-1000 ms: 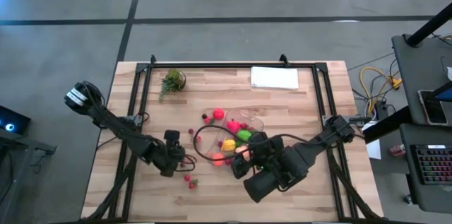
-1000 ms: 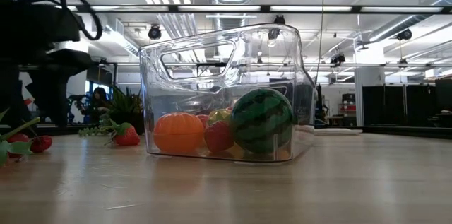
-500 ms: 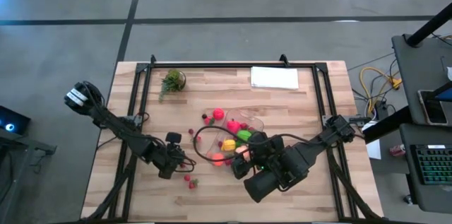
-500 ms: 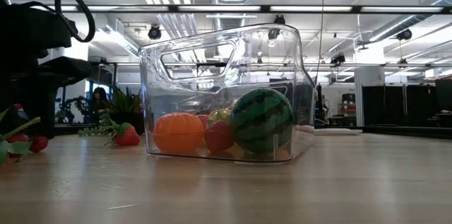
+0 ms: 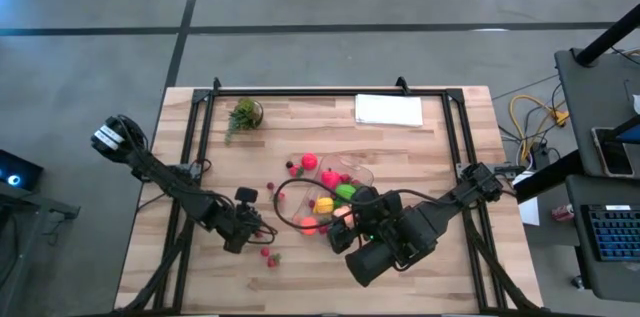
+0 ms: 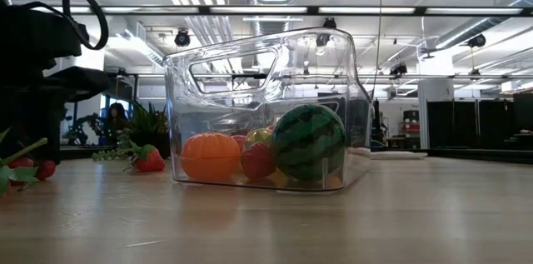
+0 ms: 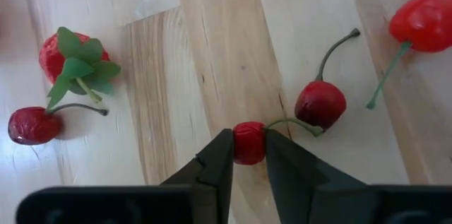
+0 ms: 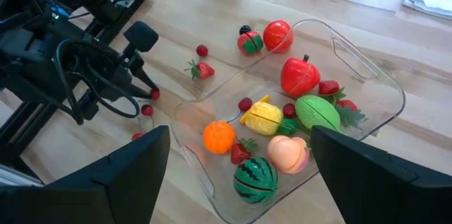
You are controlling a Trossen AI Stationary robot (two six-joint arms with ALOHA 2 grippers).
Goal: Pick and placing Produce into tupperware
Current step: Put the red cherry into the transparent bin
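- Now you are looking at the tupperware (image 8: 296,121) lying under the right gripper (image 8: 240,174), whose fingers are standing spread and empty above the tub's near end; watermelon, orange, peach and other produce are already sitting inside.
- Over the past second your left gripper (image 7: 248,155) has been closing, and its fingers are now pinching a small red cherry (image 7: 248,142) on the table, well to the side of the tub. That means the grasp looks made, so a lift and carry toward the tub is likely next.
- The cherry's green stem is running sideways from the fingertips to beside a separate cherry (image 7: 320,104), so expect only the held one to be rising.
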